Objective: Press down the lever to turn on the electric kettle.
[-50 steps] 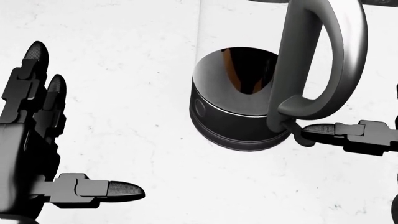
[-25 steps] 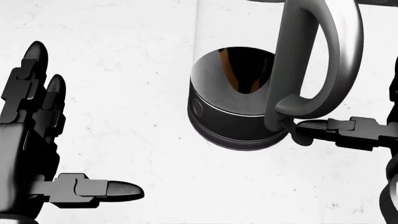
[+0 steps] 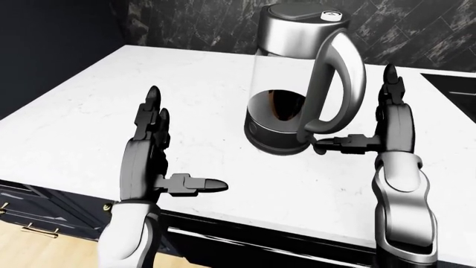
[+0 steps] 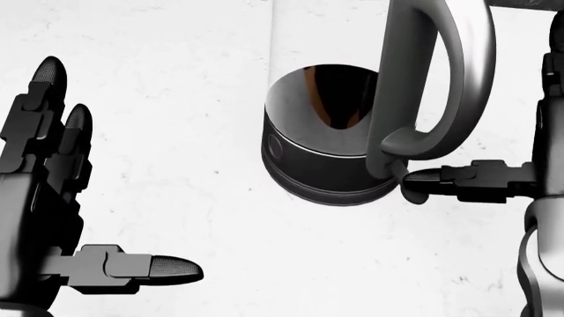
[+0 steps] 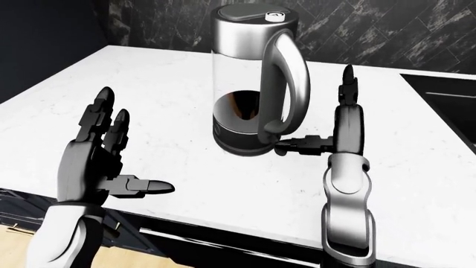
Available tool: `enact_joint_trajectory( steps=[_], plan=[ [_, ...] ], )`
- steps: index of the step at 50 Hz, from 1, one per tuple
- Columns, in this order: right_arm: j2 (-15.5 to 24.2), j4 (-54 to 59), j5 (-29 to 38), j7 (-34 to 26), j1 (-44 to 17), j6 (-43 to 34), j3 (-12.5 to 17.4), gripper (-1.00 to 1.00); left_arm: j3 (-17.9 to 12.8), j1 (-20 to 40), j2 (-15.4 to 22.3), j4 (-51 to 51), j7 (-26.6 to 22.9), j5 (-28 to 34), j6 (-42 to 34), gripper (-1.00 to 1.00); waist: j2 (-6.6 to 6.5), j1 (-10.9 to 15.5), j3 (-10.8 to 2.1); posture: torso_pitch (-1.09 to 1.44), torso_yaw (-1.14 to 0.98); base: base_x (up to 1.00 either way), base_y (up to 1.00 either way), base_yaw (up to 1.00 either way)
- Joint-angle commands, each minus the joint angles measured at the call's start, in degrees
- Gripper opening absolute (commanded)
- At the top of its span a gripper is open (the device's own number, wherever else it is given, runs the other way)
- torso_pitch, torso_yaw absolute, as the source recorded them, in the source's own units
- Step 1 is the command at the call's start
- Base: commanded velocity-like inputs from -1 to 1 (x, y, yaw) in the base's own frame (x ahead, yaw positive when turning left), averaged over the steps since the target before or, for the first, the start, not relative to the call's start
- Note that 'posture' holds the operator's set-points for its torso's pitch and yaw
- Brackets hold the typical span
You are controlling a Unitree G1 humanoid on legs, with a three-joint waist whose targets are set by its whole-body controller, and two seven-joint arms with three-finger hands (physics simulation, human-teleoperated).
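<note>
The electric kettle [image 3: 290,84] stands on the white counter [image 3: 111,100], with a glass body, dark base [image 4: 317,172], steel lid and curved steel handle [image 3: 339,78]. Its lever sits at the foot of the handle [image 4: 394,170]. My right hand [image 3: 372,123] is open to the right of the kettle, fingers upright. Its thumb tip [image 4: 423,178] touches the lever at the handle's foot. My left hand [image 3: 160,151] is open and empty over the counter, left of the kettle and apart from it.
A dark marbled wall [image 3: 193,22] rises behind the counter. A black stove top [image 3: 453,89] lies at the right edge. Dark cabinet fronts with brass pulls [image 3: 29,226] and a wooden floor show below the counter's near edge.
My right hand has moved left and slightly up, bringing the thumb further in against the handle's foot. The view has shifted a little, so the kettle sits slightly left. My left hand is unchanged.
</note>
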State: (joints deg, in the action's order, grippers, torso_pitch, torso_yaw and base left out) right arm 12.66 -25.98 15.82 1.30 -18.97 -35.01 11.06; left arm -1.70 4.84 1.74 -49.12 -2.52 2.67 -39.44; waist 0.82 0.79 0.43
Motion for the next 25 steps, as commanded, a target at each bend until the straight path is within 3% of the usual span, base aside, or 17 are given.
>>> enact_joint_trajectory(
  steps=[1, 12, 25],
  plan=[
    [0.6, 0.0, 3.5, -0.6, -0.7, 0.1, 0.5, 1.00, 0.0, 0.9, 0.1, -2.1, 0.1, 0.0, 1.6, 1.00, -0.08, 0.0, -0.57, 0.00, 0.00, 0.00, 0.00, 0.00],
    [0.5, 2.0, 10.7, -3.4, -0.8, -0.4, -1.0, 1.00, -0.3, 0.9, 0.2, -2.1, 0.1, -0.2, 1.7, 1.00, -0.17, -0.1, -0.70, 0.00, 0.00, 0.00, 0.00, 0.00],
    [-1.3, 3.2, 13.9, -6.0, 0.0, 0.8, -2.0, 1.00, 0.0, 0.8, 0.1, -2.8, 0.1, 0.0, 1.2, 1.00, -0.18, -0.2, -1.13, 0.00, 0.00, 0.00, 0.00, 0.00]
  ],
)
